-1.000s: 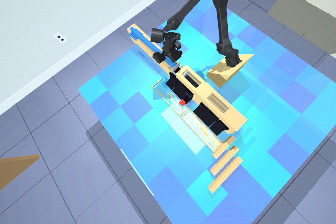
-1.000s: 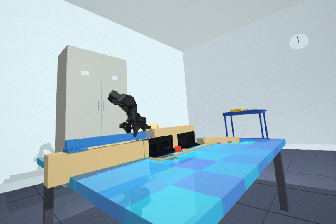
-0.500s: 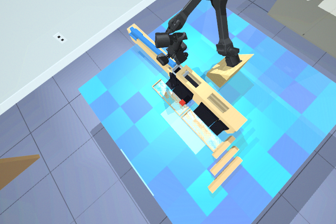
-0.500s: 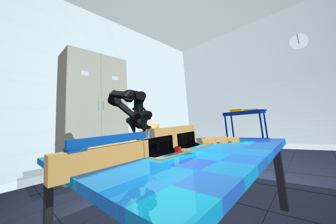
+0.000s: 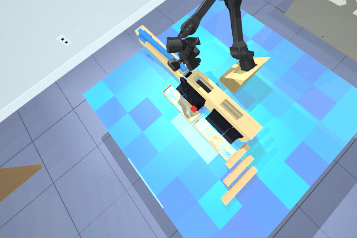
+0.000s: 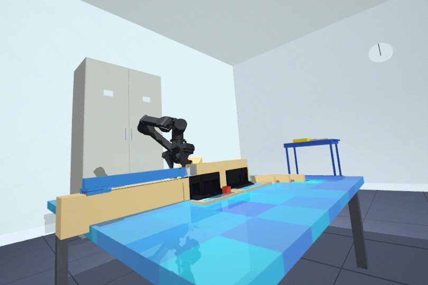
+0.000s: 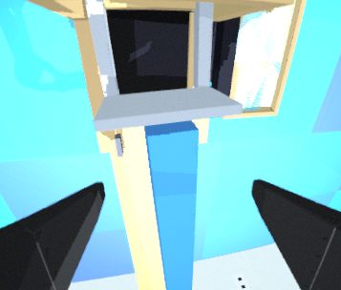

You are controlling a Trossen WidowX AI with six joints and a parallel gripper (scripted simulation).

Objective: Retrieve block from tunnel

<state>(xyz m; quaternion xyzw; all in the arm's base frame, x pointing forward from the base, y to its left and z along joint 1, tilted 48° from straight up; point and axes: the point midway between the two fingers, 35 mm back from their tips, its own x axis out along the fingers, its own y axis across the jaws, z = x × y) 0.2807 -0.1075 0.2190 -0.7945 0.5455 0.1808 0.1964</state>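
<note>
The small red block (image 5: 193, 109) (image 6: 226, 189) sits outside the wooden tunnel (image 5: 216, 95) (image 6: 234, 162), by its open side, at the inner edge of a shallow tray. The grey cage (image 5: 187, 73) (image 7: 168, 107) has its end sticking out of the tunnel's near end. Its long blue handle (image 5: 158, 47) (image 6: 135, 175) (image 7: 173, 210) runs out from there. My gripper (image 5: 184, 66) (image 6: 178, 166) (image 7: 179, 188) is open and empty, over the handle close to the cage end, with a finger to either side of the handle in the wrist view. The block is not visible in the wrist view.
A wooden rail (image 6: 120, 202) (image 7: 139, 215) runs under the handle past the table edge. Shallow trays lie along the tunnel's open side, one with its rim (image 7: 287, 57) in the wrist view. Loose wooden rods (image 5: 239, 170) lie beyond the tunnel's far end. The arm's wooden base (image 5: 233, 80) stands behind.
</note>
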